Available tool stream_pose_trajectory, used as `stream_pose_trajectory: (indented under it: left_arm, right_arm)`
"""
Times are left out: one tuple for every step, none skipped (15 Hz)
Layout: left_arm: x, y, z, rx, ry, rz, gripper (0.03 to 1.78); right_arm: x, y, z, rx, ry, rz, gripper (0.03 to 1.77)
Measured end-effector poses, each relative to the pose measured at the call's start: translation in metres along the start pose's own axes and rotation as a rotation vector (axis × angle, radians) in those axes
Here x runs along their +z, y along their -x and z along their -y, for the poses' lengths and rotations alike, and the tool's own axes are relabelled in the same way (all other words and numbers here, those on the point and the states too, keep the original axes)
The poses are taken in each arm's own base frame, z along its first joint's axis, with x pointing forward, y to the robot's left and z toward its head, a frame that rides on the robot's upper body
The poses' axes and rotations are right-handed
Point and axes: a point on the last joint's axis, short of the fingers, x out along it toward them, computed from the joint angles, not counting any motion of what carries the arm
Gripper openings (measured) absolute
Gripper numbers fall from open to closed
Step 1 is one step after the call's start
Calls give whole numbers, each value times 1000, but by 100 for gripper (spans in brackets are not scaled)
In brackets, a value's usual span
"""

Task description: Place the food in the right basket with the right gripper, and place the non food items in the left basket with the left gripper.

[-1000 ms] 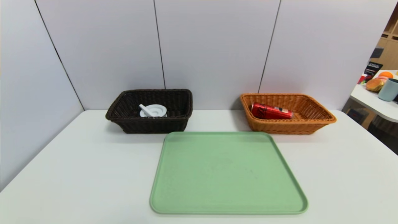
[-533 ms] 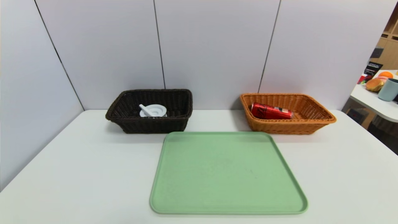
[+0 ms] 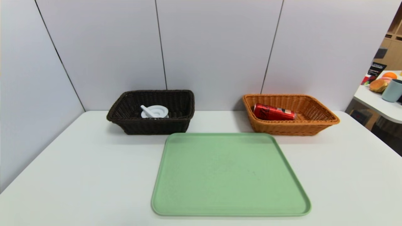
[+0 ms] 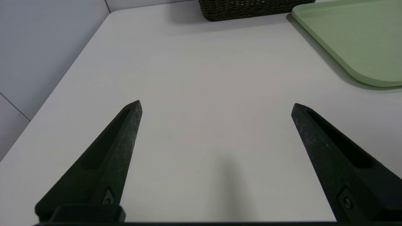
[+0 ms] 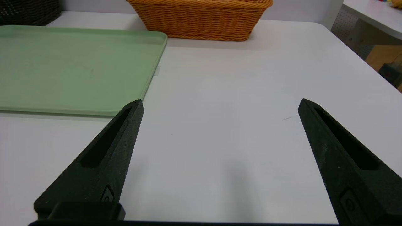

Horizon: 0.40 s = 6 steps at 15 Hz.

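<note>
So the red can (image 3: 274,112) is lying on its side inside the orange basket (image 3: 317,124) on the right, tucked toward the basket's left end. Makes sense, it's tall and slim, so it would tip over in there rather than stand. Over in the dark brown basket (image 3: 125,121) on the left sit the white strainer disc (image 3: 157,111) and the white marker (image 3: 146,111), the marker resting across the disc's edge. Looks to me like the sorting is basically done: food right, non-food left.

The green tray (image 3: 230,207) sits between and just in front of both baskets with nothing on it, so I'd guess that's where the stuff came from. Everything's on a white table (image 3: 78,175).

Neither arm shows in the head view. The left hand (image 4: 216,105) hangs low over bare table, off the tray's left side, fingers spread wide apart, holding nothing and touching nothing. The right hand (image 5: 220,103) mirrors it on the tray's right side, also spread wide and empty. Both look parked to me, pointing toward the baskets.
</note>
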Motion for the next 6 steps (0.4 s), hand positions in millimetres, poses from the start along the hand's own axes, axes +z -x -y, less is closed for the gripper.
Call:
stream_pose_trajectory:
  left_arm:
    - [0,0,0,0,0,0,169]
    - [0,0,0,0,0,0,169]
    - [0,0,0,0,0,0,169]
    - [0,0,0,0,-1,0,169]
    - [0,0,0,1,0,0,169]
    - [0,0,0,1,-1,0,169]
  right_arm:
    - [0,0,0,-4,-9,1,170]
    - [0,0,0,-5,-17,1,170]
    - [0,0,0,-5,-19,2,170]
    - [0,0,0,-5,-16,2,170]
    - [0,0,0,-3,-10,1,170]
    - [0,0,0,-4,-6,0,170]
